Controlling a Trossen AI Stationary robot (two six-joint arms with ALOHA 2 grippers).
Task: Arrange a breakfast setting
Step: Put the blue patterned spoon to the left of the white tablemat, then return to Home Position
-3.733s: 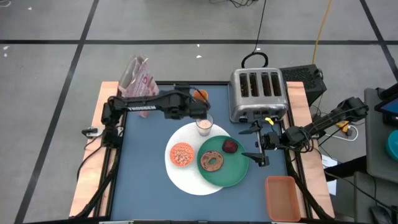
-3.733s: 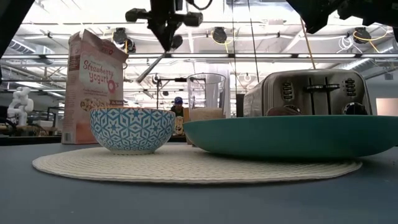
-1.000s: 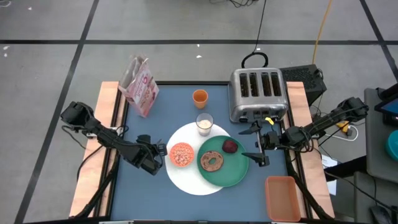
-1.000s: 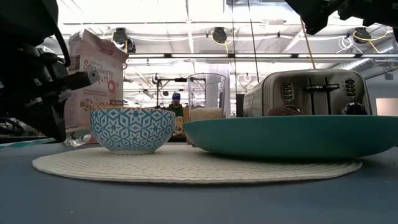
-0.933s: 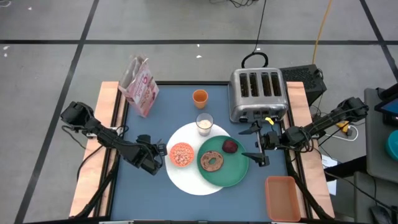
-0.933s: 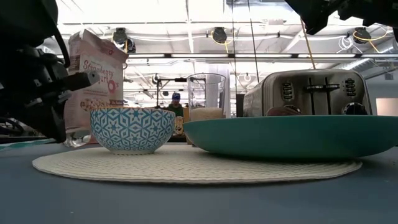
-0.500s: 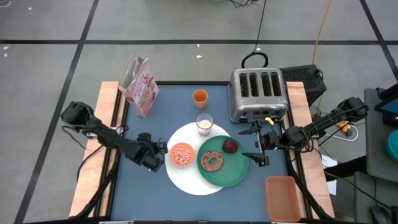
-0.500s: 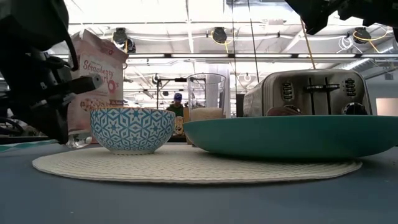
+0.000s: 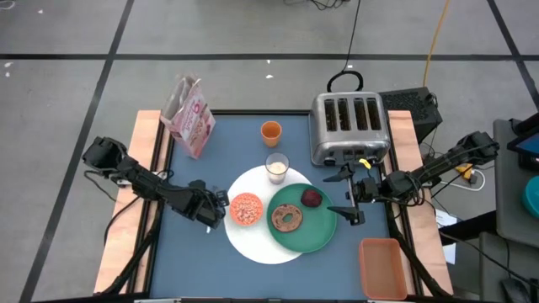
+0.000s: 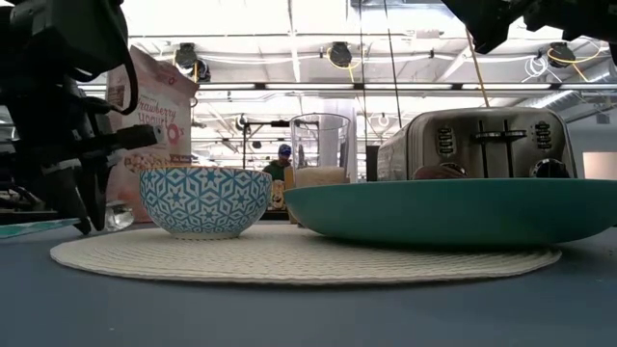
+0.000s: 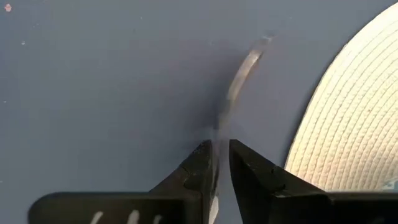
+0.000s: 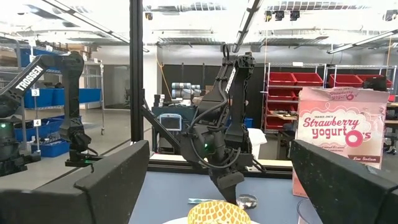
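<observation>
Gleaming curved spoon point(image 11: 239, 78) beside ribbed woven round plate point(image 11: 348, 124).

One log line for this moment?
left gripper: at spoon, beside white plate | right gripper: open, idle by green plate | spoon: lying on table
</observation>
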